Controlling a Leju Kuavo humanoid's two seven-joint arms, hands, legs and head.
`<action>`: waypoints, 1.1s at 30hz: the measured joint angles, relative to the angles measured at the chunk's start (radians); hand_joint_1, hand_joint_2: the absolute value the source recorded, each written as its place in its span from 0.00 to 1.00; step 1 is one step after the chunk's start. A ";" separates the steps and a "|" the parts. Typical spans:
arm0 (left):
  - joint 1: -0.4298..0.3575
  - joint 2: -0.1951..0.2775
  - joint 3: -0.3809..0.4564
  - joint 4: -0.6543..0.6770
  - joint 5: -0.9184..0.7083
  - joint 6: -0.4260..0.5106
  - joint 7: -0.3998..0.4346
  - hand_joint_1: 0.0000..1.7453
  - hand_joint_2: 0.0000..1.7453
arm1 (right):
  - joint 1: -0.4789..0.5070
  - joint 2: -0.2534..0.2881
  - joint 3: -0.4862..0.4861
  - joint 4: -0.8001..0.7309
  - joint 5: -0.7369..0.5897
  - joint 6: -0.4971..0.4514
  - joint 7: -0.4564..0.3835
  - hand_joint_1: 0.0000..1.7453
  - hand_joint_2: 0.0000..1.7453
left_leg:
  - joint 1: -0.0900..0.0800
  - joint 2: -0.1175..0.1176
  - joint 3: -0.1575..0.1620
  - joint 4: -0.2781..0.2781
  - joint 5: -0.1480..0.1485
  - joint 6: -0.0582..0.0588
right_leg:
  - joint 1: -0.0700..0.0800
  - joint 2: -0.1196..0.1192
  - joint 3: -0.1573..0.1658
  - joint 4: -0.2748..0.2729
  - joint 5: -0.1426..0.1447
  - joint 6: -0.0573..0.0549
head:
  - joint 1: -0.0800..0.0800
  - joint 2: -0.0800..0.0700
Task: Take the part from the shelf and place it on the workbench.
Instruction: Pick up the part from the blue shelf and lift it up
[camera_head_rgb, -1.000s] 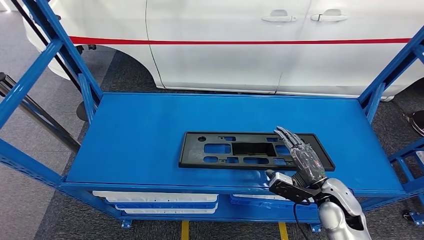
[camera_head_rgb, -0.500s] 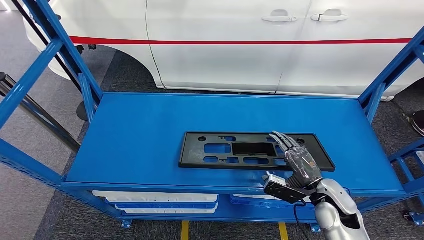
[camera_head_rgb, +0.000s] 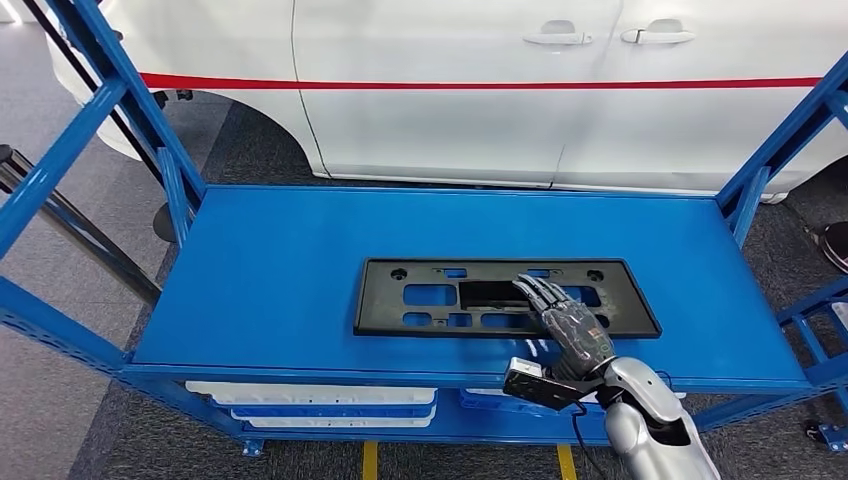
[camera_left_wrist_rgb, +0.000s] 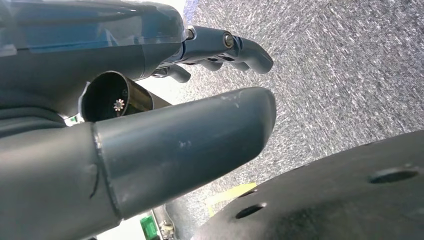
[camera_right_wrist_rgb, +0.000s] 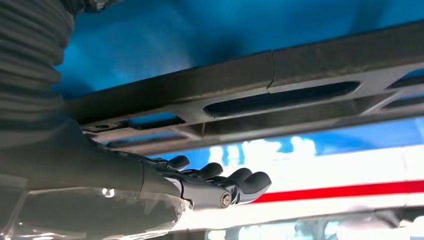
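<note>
While the blue shelf (camera_head_rgb: 280, 300) spans most of the head view, its slanted blue uprights (camera_head_rgb: 130, 110) rise at the far left and a grey carpeted floor (camera_head_rgb: 60, 400) shows beneath them. Behind the shelf stands a white car (camera_head_rgb: 500, 100) with a red stripe (camera_head_rgb: 480, 83) along its side and two door handles near the top. White trays (camera_head_rgb: 320, 405) sit on the lower level under the left half of the shelf top.

Near the middle of the shelf top lies the part (camera_head_rgb: 440, 298), a flat black rectangular plate with several cut-out windows and small holes, lying flat with its long side running across the view. It is on the shelf, not on any workbench.

Toward the right end of the part, the right hand (camera_head_rgb: 565, 320) reaches in from below on its silver arm (camera_head_rgb: 650, 425); its fingers (camera_head_rgb: 535, 292) are stretched out, slightly apart, lying over the plate's surface. Whether they touch it cannot be told. In the right wrist view the fingers (camera_right_wrist_rgb: 235, 182) lie close along the plate (camera_right_wrist_rgb: 280, 95), clamped on nothing.

In the left wrist view the left hand (camera_left_wrist_rgb: 150, 100) hangs over grey carpet, thumb apart from the outstretched fingers (camera_left_wrist_rgb: 240, 47), holding nothing.
</note>
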 joint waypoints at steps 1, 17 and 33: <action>0.000 0.000 0.000 0.000 0.000 0.000 0.000 0.00 0.00 | -0.008 0.005 0.003 0.011 0.014 -0.016 0.012 0.00 1.00 | 0.000 0.000 0.000 0.000 0.000 0.000 | 0.000 0.000 0.000 0.000 0.000 0.000 | 0.000 0.000; -0.001 -0.003 0.000 0.000 0.000 0.000 -0.004 0.00 0.00 | -0.035 0.118 -0.011 0.054 0.203 -0.115 0.135 0.99 1.00 | 0.000 0.000 0.001 0.000 0.000 0.000 | 0.000 0.000 0.001 0.000 0.000 0.000 | 0.000 0.000; -0.001 -0.003 0.001 0.001 0.002 0.000 -0.013 0.00 0.25 | -0.021 0.155 -0.061 0.037 0.236 -0.113 0.125 1.00 1.00 | 0.000 0.000 0.000 0.000 0.000 0.000 | 0.000 0.000 0.001 0.000 -0.001 0.000 | 0.000 0.000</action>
